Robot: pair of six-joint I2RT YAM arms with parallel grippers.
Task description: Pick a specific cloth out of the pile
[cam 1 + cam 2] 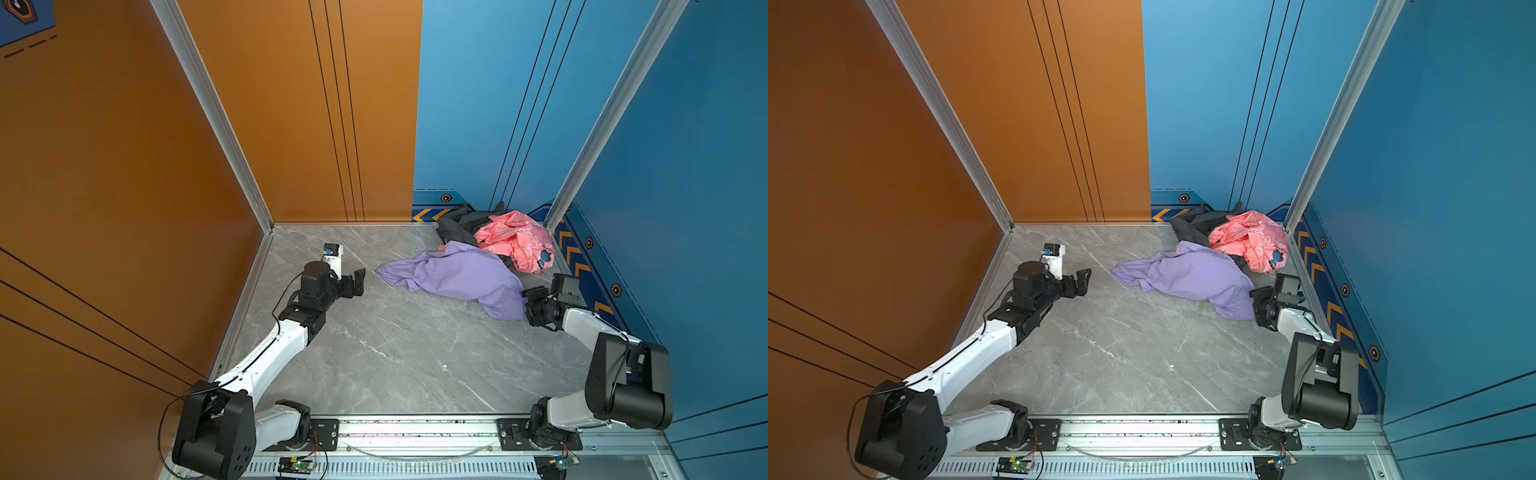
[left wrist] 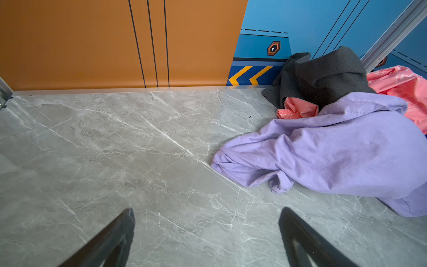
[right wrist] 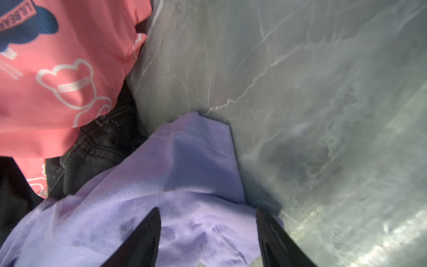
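Note:
The lilac cloth (image 1: 457, 276) (image 1: 1187, 276) lies spread on the grey marble floor, its far edge resting against the pile. The pile sits in the back right corner: a dark grey garment (image 1: 461, 224) (image 2: 328, 74) and a pink printed garment (image 1: 519, 241) (image 3: 57, 81). My right gripper (image 1: 525, 307) (image 3: 208, 209) is low at the cloth's near right end, open, its fingers astride a raised fold of the cloth (image 3: 184, 173). Left of the cloth (image 2: 346, 150), my left gripper (image 1: 358, 282) (image 2: 207, 210) stands wide open over bare floor, a short gap from the cloth's edge.
An orange wall (image 1: 124, 166) bounds the left and back. Blue walls (image 1: 685, 166) bound the back right and right, close behind the pile and the right arm. An aluminium post (image 1: 552, 220) stands in the corner. The arm rail (image 1: 415, 428) runs along the front.

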